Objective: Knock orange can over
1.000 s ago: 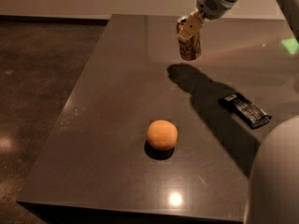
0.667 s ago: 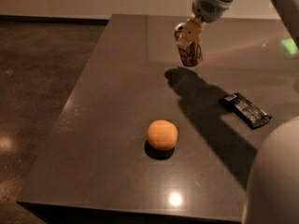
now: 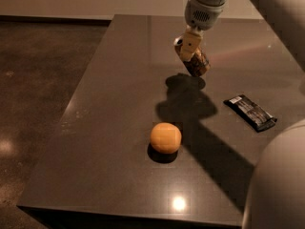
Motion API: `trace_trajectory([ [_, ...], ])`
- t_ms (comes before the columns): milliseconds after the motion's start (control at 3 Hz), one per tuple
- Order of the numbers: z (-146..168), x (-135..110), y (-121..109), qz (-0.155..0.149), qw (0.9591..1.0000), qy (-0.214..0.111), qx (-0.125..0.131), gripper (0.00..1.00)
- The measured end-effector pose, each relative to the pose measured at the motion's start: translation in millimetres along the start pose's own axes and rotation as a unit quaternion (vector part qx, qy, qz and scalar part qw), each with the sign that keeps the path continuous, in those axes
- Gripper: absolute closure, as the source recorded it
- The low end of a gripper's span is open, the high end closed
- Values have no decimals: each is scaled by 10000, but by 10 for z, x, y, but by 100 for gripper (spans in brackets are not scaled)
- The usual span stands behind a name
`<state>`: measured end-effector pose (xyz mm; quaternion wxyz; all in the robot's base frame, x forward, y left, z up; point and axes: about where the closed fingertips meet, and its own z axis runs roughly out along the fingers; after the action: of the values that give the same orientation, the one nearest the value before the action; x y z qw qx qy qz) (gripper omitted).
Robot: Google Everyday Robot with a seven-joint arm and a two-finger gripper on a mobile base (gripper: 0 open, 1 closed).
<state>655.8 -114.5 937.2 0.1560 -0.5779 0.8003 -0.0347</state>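
The orange can (image 3: 196, 62) is at the far middle of the dark table (image 3: 114, 109). It is tilted, with its top leaning left toward the gripper and its lower end to the right. A dark shadow lies on the table just below it. My gripper (image 3: 189, 44) reaches down from the upper right and is against the can's upper end, partly covering it. I cannot tell whether the can's lower end touches the table.
A round orange fruit (image 3: 166, 138) lies nearer the front of the table. A dark snack bar wrapper (image 3: 250, 112) lies at the right. The robot's pale body (image 3: 279, 185) fills the lower right corner. The table's left edge drops to a dark floor.
The gripper and the can have moved left and toward the front of the table. The can has gone from nearly upright to clearly tilted.
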Motion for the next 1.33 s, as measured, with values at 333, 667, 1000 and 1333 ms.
trace_trajectory([
  [333, 112, 28, 103, -344, 9986, 390, -59, 99],
  [667, 239, 67, 206, -654, 9956, 642, -210, 84],
  [1000, 332, 92, 286, -914, 9923, 760, -349, 61],
  [1333, 393, 99, 343, -1157, 9892, 770, -468, 38],
])
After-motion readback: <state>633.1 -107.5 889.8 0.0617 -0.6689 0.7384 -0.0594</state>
